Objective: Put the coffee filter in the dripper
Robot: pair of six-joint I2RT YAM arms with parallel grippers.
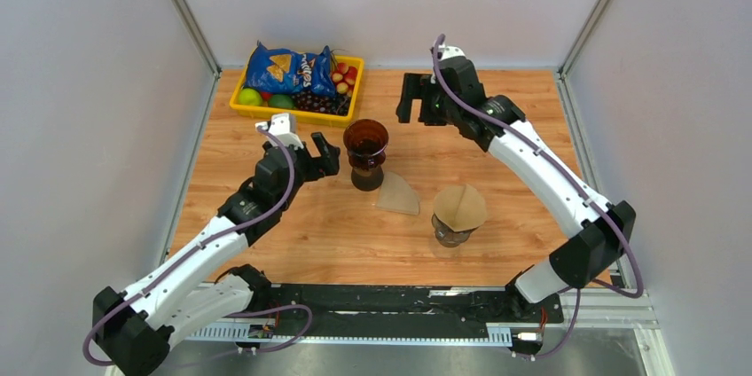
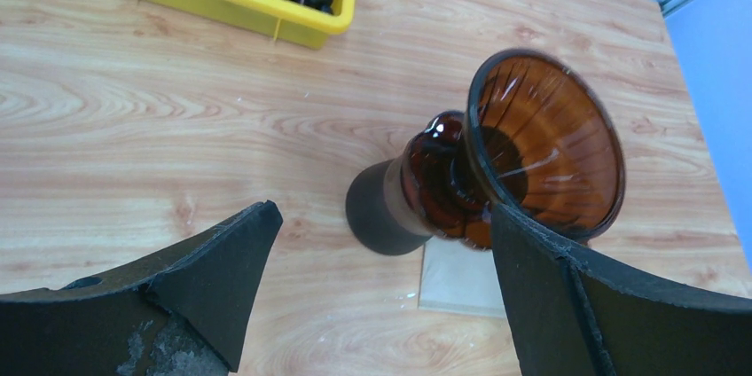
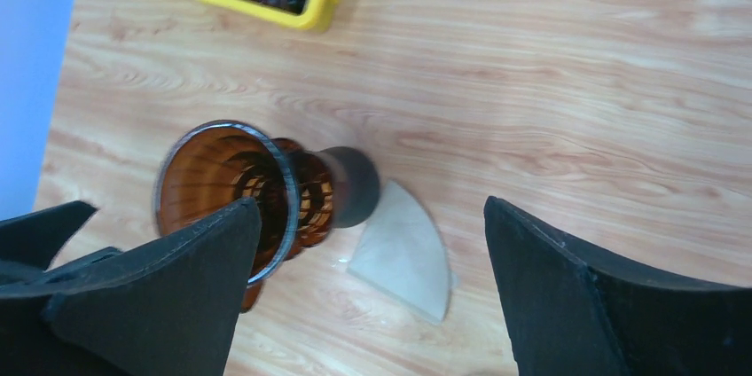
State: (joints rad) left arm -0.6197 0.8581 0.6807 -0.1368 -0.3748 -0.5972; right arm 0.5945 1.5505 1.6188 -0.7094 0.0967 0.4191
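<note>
Right tool (image 3: 368, 216) wide open, empty

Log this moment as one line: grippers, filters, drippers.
left gripper open, empty | right gripper open, empty | amber dripper empty | flat filter on table beside it | second filter in other dripper

The dripper (image 1: 365, 147) is ribbed amber with a black base. The filter (image 1: 399, 195) is tan, the tray (image 2: 222, 5) yellow, the table (image 1: 355, 243) wood-grained.

a robot lab cell: pale panels (image 1: 80, 83) in aluminium posts (image 1: 182, 8) enclose a wooden tabletop (image 1: 497, 137), 2 arms (image 1: 204, 247) bolted to its near rail (image 1: 381, 301).
</note>
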